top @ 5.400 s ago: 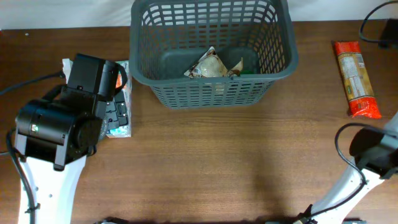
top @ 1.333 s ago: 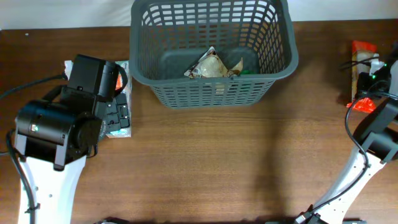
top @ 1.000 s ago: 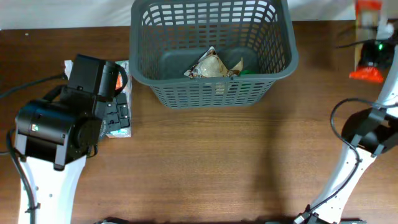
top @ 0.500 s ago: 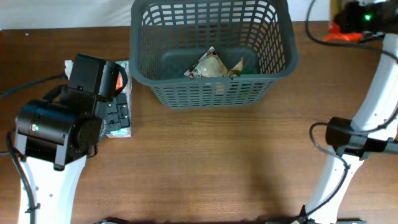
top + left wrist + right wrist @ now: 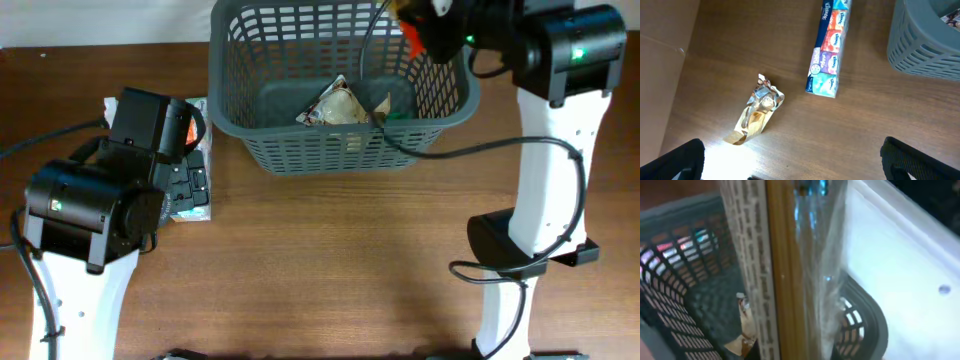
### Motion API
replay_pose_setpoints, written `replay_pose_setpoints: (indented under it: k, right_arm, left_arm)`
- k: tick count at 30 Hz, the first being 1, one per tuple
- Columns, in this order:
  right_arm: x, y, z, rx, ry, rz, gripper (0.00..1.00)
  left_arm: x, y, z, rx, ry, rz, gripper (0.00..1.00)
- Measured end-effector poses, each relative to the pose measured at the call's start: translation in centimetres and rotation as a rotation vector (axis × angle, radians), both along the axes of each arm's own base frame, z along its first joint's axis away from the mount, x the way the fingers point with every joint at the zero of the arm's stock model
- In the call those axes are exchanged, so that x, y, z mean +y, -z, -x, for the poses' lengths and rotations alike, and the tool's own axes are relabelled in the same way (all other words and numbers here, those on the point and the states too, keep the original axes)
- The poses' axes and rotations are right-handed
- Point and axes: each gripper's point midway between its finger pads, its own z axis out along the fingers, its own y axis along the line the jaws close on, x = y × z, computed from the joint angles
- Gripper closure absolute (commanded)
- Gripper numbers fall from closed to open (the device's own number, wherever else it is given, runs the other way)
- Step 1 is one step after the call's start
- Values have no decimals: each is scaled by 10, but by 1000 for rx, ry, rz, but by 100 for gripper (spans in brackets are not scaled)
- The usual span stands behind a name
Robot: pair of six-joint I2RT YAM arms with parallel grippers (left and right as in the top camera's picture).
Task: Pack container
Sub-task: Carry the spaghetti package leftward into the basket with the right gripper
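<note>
While the basket [image 5: 340,150] sits at the far middle of the bench [image 5: 330,270], the right gripper [image 5: 445,22] hangs over its right rim, clamped on a packet [image 5: 412,28] with an orange end. The right wrist view shows that packet [image 5: 790,270] up close: clear film over straight pasta, with a printed strip down one side. Its fingers are out of sight there. Below it lie the basket's lattice wall [image 5: 685,280] and floor. A crumpled bag [image 5: 340,103] rests on that floor near the front wall, with something green [image 5: 398,113] just beside it.

The left arm stands at the bench's left side. From its wrist camera, the left gripper [image 5: 795,162] is spread wide and holds nothing. A tissue pack [image 5: 830,47] lies flat on the bench, near the basket's corner [image 5: 930,45] but apart from it. A gold wrapper [image 5: 757,115] lies crumpled to the left of the pack, not touching it.
</note>
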Motion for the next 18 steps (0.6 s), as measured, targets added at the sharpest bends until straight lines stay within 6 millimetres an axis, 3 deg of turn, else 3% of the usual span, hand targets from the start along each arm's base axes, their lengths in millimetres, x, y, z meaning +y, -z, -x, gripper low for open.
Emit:
replay_pose_setpoints:
  k: [4,7,12,15,18]
  right_arm:
    - [-1,3,-3,-35,-42,67,96]
    - [1,20,-13,-21,-71,111,96]
    - [6,80,-40,101,-96,165,96]
    - [5,129,-52,190,-132,235,96]
    - [6,159,-60,222,-163,277,96]
  left_arm:
    - [0,0,0,0,0,0,1]
    - [0,0,0,1,0,0,1]
    - [0,0,0,1,0,0,1]
    - [0,0,0,1,0,0,1]
    - [0,0,0,2,0,-1,1]
